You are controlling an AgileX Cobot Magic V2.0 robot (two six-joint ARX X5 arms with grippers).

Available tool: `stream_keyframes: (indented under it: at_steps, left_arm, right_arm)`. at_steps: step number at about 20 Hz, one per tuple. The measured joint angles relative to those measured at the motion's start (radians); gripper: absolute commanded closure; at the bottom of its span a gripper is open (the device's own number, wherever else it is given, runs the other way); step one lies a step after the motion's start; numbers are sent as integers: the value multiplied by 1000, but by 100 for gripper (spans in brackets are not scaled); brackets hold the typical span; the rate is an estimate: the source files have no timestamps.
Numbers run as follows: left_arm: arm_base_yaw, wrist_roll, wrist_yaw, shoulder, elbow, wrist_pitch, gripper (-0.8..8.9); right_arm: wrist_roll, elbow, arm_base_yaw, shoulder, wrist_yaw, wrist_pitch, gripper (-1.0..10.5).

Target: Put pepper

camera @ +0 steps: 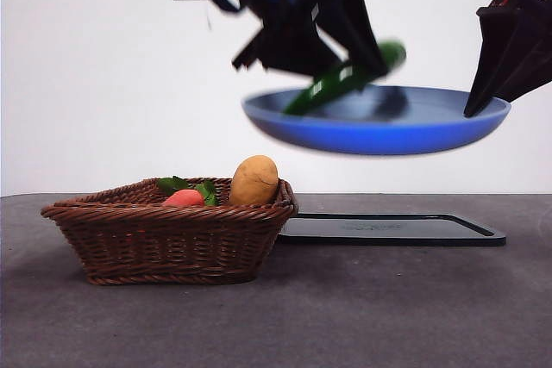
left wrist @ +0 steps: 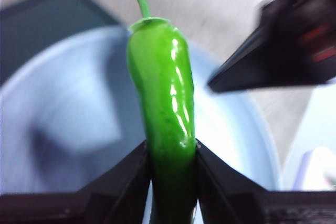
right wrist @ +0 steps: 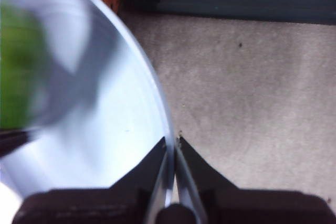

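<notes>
The glossy green pepper [camera: 345,78] is held tilted just above the blue plate [camera: 376,130], which hangs in the air. My left gripper [camera: 366,62] is shut on the pepper [left wrist: 164,109], stem end pointing away, over the plate [left wrist: 63,124]. My right gripper [camera: 479,102] is shut on the plate's right rim [right wrist: 169,171] and holds it up. The pepper shows as a green blur in the right wrist view [right wrist: 16,72].
A brown wicker basket [camera: 169,239] sits on the grey table at the left with a tan potato [camera: 254,181] and a red-orange vegetable with green leaves [camera: 185,197]. A flat black tray [camera: 392,229] lies on the table under the raised plate.
</notes>
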Motion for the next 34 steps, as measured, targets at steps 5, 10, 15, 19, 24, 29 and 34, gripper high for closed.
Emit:
stream_keyframes:
  at_steps: [5, 10, 15, 19, 24, 29, 34]
  left_arm:
    - [-1, 0, -10, 32, 0, 3, 576]
    - [-7, 0, 4, 28, 0, 26, 576]
    - [-7, 0, 31, -82, 2, 1, 576]
    - [-6, 1, 35, -208, 8, -74, 577]
    - [-6, 19, 35, -365, 8, -164, 577]
    - [-6, 26, 34, -474, 8, -212, 577]
    - [-6, 26, 35, -528, 8, -234, 577]
  right_arm:
    - [3, 0, 0, 1, -3, 1, 941]
    - [3, 0, 0, 27, -3, -2, 941]
    - [19, 0, -17, 53, 2, 12, 941]
    - [40, 43, -78, 91, 5, 2, 942]
    - [79, 232, -145, 222, 8, 4, 942]
    - [104, 426, -176, 461, 30, 8, 942]
    - [108, 524, -199, 645, 29, 60, 942]
